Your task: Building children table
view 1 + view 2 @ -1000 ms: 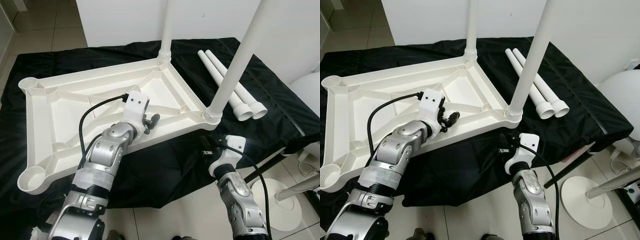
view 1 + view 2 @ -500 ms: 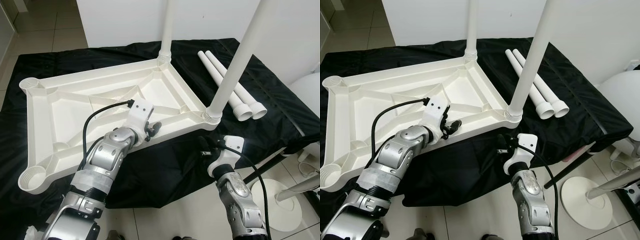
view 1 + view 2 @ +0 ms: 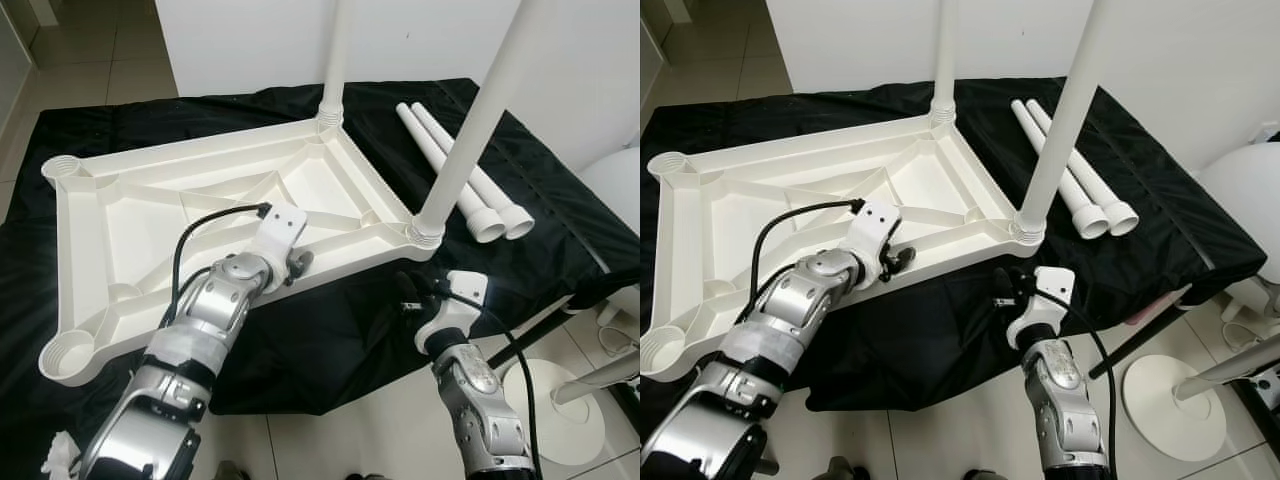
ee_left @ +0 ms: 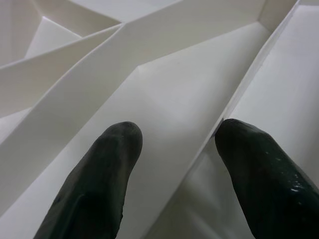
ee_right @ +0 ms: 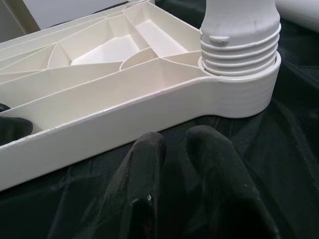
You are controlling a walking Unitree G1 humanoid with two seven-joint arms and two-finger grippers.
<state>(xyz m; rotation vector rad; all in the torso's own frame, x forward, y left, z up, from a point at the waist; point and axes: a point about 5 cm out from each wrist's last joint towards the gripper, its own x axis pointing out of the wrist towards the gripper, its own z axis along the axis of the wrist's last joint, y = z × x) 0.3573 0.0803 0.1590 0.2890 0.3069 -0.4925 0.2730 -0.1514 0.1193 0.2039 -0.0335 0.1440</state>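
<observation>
head eyes look down; wrist cameras close.

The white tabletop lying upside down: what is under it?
Under the tabletop lies a black cloth, spreading past every side and hanging over the near edge. What supports the cloth is covered, so it cannot be seen.

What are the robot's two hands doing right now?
Left gripper: open, fingers over the tabletop's near rim.
Right gripper: slightly open, holding nothing, near the leg socket.
</observation>
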